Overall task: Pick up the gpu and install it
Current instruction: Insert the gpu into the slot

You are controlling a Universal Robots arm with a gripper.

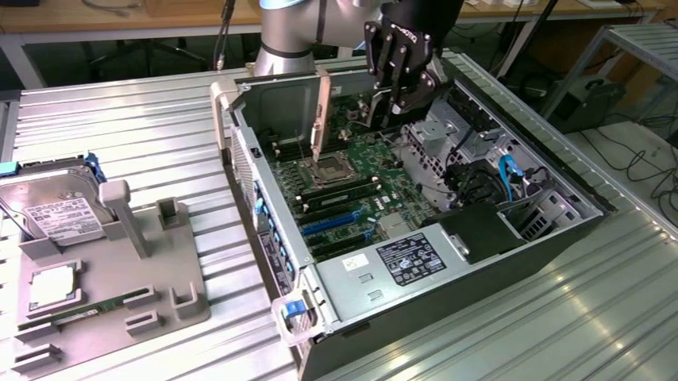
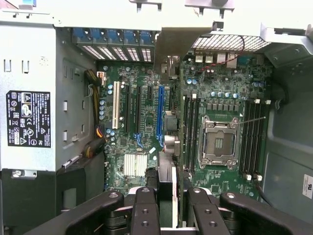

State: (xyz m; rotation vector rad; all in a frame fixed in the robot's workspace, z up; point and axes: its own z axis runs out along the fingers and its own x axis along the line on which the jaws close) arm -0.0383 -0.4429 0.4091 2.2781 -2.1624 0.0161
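One arm, one card in hand; the gripper point(image 2: 173, 215) is closed on the gpu point(image 2: 170, 127), pads pressing its two flat faces, so the card hangs edge-on straight below the wrist.

Position: inside the open computer case point(image 1: 246, 171), above the motherboard point(image 2: 225, 88) and not seated as far as I can judge. In the exterior view the card's lower edge sits clear of the board, near the case's far end.

Key relation: the gpu's long axis runs away from the fingers toward the case's rear wall, with its silver bracket at that far end, up against the vented slot covers. That axis reads parallel to the blue slot point(image 2: 160, 115). The card lies just beside that slot, between it and the memory slots flanking the CPU socket point(image 2: 217, 142) — offset sideways rather than directly over it, though the wrist angle makes this hard to call.

Pose: the wrist points straight down into the case, fingers vertical, arm reaching in from beyond the case's far edge; the power supply point(image 2: 29, 98) is well apart from the card.
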